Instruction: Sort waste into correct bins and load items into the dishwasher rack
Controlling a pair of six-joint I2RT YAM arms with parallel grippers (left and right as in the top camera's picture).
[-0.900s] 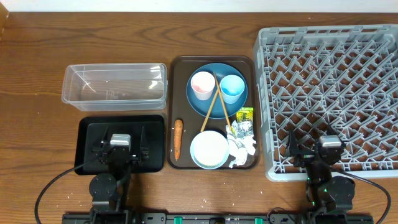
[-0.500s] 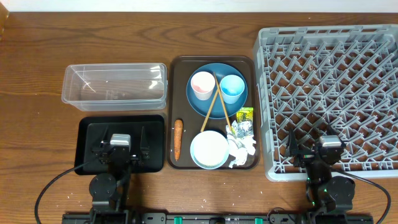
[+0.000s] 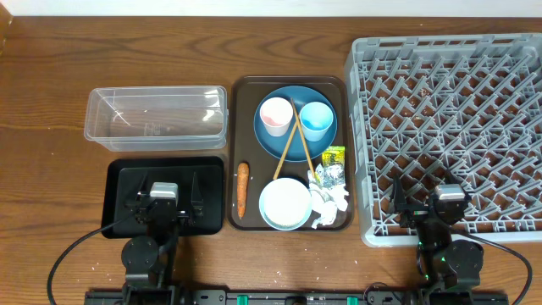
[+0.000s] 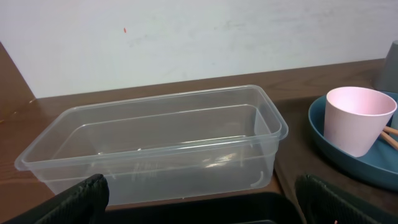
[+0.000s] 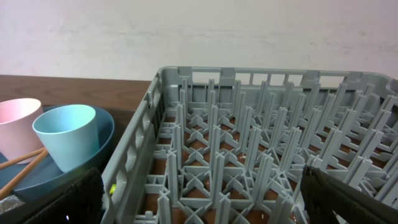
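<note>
Holds nothing in the left pincer, wide open over the black tray at lower left. Holds nothing in the right pincer either, wide open over the grey rack at right. Shows plate, bowl and carrot on the brown tray, middle.

Table bears tub, black tray, brown tray, rack.

rack: cut off right | left fingers: tips only, seemingly blurred
</note>
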